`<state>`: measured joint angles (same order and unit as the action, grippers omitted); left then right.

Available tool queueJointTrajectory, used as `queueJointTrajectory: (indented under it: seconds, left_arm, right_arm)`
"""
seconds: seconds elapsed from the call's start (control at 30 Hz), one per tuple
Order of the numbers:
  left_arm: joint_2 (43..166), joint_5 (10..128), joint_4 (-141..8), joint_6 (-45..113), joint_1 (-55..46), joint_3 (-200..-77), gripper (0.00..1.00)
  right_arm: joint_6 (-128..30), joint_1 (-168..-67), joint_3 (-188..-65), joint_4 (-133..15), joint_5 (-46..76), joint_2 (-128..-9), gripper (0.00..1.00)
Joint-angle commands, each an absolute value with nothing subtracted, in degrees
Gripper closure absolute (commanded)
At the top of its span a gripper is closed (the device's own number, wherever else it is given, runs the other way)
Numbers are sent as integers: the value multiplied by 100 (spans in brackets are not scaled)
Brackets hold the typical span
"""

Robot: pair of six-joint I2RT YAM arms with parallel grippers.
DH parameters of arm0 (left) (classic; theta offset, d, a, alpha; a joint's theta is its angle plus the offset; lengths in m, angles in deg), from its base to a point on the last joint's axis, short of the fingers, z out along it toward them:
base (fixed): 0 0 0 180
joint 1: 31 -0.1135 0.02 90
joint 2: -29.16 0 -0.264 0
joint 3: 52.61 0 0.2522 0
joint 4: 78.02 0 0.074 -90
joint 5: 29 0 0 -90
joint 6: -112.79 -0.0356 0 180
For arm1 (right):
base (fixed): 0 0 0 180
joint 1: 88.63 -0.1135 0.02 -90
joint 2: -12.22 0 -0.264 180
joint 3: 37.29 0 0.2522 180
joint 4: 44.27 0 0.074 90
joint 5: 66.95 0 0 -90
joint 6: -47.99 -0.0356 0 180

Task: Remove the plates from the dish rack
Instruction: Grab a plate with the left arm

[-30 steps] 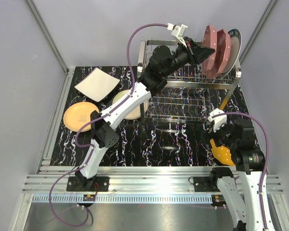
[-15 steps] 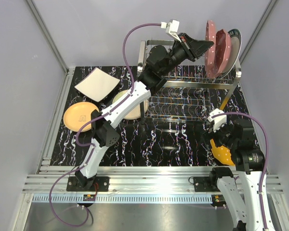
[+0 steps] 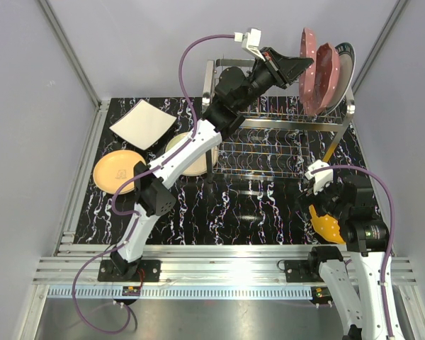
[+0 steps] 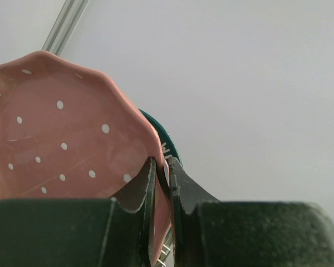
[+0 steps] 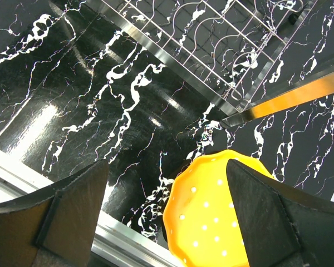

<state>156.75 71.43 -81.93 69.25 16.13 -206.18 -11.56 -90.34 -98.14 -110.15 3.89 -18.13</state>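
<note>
My left gripper point(image 3: 299, 69) reaches to the upper tier of the chrome dish rack point(image 3: 269, 152). In the left wrist view it point(image 4: 161, 167) is shut on the rim of a pink polka-dotted plate point(image 4: 61, 139), which stands on edge point(image 3: 308, 57). Behind it stand a darker pink plate point(image 3: 330, 67) and a white plate with a dark patterned rim point(image 3: 347, 60). My right gripper point(image 3: 319, 209) is open and empty, well above an orange polka-dotted plate point(image 5: 217, 217) that lies on the table point(image 3: 327, 228).
On the black marbled table left of the rack lie a white square plate point(image 3: 143, 124), a yellow-orange plate point(image 3: 115, 171) and a pale plate point(image 3: 191, 161) partly hidden by my left arm. An aluminium rail point(image 5: 122, 245) runs along the near edge. Grey walls enclose the table.
My left gripper has risen a little with the pink polka-dotted plate, which now stands higher and more upright. The right arm has not moved.
</note>
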Motion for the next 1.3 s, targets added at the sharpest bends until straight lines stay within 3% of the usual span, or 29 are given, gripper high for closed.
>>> queueJointTrajectory:
  seconds: [0.0, 0.57, 0.93, 1.27]
  left_arm:
    - [15062, 6900, -9660, 6955, 1558, -21148, 100]
    - [14693, 6557, -9599, 7148, 1426, -21104, 100]
    - [14377, 6276, -9766, 7439, 1426, -20779, 100]
    - [13929, 5942, -9678, 7491, 1505, -20393, 100]
  right_arm:
    - [-1090, -9012, -9816, -10857, 310, -1740, 6]
    - [-642, -9012, -10483, -11287, -630, -2240, 6]
    - [-1510, -9012, -12952, -11210, -1184, -3181, 6]
    - [-3040, -9012, -15148, -10471, -895, -4559, 9]
